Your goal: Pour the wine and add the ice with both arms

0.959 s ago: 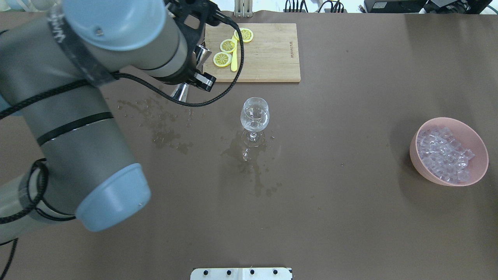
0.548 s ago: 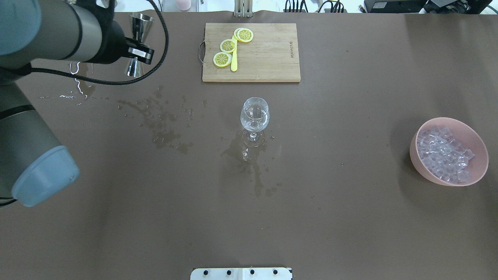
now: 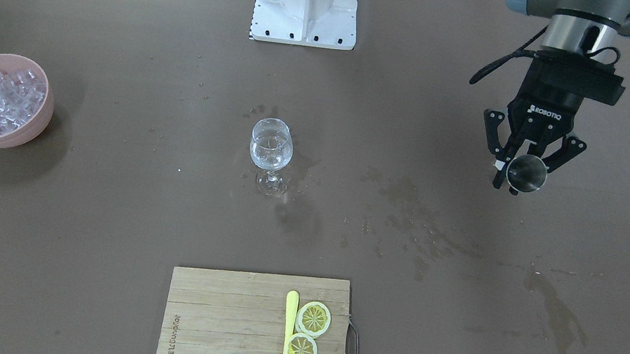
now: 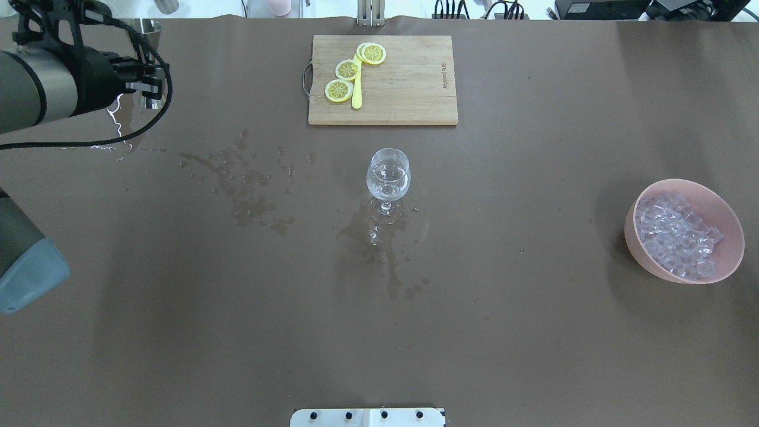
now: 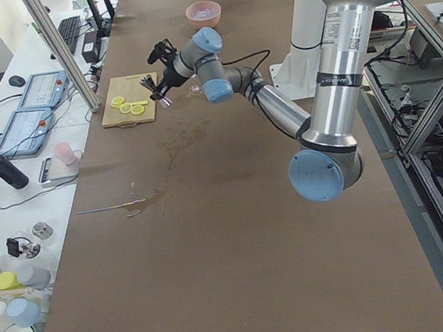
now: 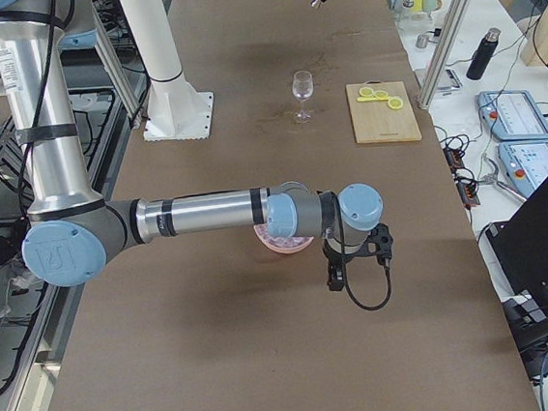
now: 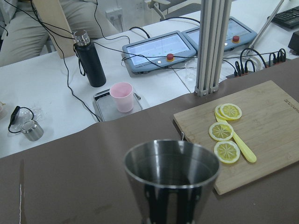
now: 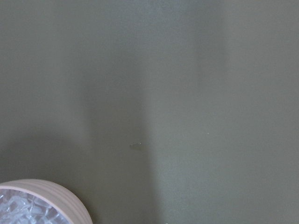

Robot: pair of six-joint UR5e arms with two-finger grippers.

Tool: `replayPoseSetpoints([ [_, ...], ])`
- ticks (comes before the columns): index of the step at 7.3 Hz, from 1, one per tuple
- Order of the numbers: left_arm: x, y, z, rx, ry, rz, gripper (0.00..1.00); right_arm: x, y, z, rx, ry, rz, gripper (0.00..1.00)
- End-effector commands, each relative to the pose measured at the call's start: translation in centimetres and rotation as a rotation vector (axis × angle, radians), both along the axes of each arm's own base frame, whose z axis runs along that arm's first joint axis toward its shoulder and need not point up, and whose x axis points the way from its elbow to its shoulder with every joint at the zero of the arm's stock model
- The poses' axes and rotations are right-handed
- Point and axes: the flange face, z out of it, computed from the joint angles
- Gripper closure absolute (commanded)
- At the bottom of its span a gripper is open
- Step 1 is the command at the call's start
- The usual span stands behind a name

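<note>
The wine glass (image 4: pixel 388 178) stands upright at the table's middle with a little clear wine in its bowl; it also shows in the front view (image 3: pixel 271 147). My left gripper (image 3: pixel 523 169) is shut on a steel jigger (image 3: pixel 526 173), held upright above the table's far left part (image 4: pixel 145 65), well away from the glass. The jigger's open cup shows at the bottom middle of the left wrist view (image 7: pixel 172 182). The pink bowl (image 4: pixel 726 264) of ice (image 4: pixel 676 234) sits at the right. My right gripper (image 6: pixel 337 275) shows only in the right side view, beside the bowl; it is open.
A wooden cutting board (image 4: pixel 409 89) with lemon slices (image 4: pixel 339 90) and a yellow knife lies behind the glass. Dark wet stains (image 4: pixel 249 184) spread left of and in front of the glass. The white pedestal (image 3: pixel 307 2) stands at the robot's edge.
My left arm has swung left and back, away from the glass, carrying the jigger from beside the cutting board to the table's far left corner.
</note>
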Motion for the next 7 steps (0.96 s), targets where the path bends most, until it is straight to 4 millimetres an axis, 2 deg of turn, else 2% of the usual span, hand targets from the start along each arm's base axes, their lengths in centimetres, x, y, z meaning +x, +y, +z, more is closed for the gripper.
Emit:
replayPoseSetpoints([
  [1,-0.4,-0.4,11.6,0.098,0.103,-0.060,1.00,-0.2,-0.7,-0.7,0.012,0.006,-0.004,0.00],
  [2,-0.3,-0.5,16.3,0.077,0.150,-0.072,1.00,-0.5,-1.2,-1.4,0.025,0.007,-0.009,0.00],
  [3,0.0,-0.8,19.7,0.045,0.174,-0.102,1.00,-0.5,-1.3,-1.4,0.023,0.007,-0.009,0.00],
  [4,-0.3,-1.2,21.2,0.052,0.164,-0.173,1.00,-0.5,-1.6,-1.7,0.029,0.006,-0.010,0.00],
  [7,0.3,-1.0,23.6,0.003,0.220,-0.243,1.00,-0.8,-1.7,-1.6,0.031,0.031,-0.017,0.00],
])
